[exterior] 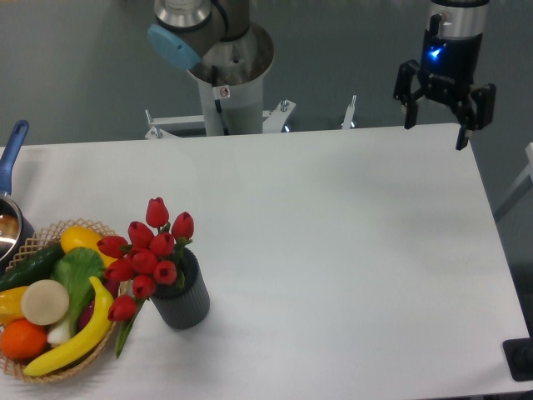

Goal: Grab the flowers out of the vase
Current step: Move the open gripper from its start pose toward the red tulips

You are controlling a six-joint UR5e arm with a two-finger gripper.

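Gripper (435,133) hangs above the far right corner of the white table (350,250), fingers pointing down and spread apart, nothing between them. A blue light glows on the wrist body above the fingers.

The flowers (147,252) stand in the vase (183,298) at the near left of the table, well apart from the gripper. Red tulip buds lean left, out over the vase rim; one bud droops low toward the basket side. A green leaf or stem hangs down at the left of the vase, though I cannot tell whether it touches the tabletop. Vase is upright, dark grey, ribbed.

Just left of the vase sits a wicker basket (37,243) holding a banana (79,333), an orange (21,339), a cucumber (29,265) and other produce. A pan with a blue handle (10,158) is cut off by the left edge. Robot base (226,67) stands beyond the far edge.
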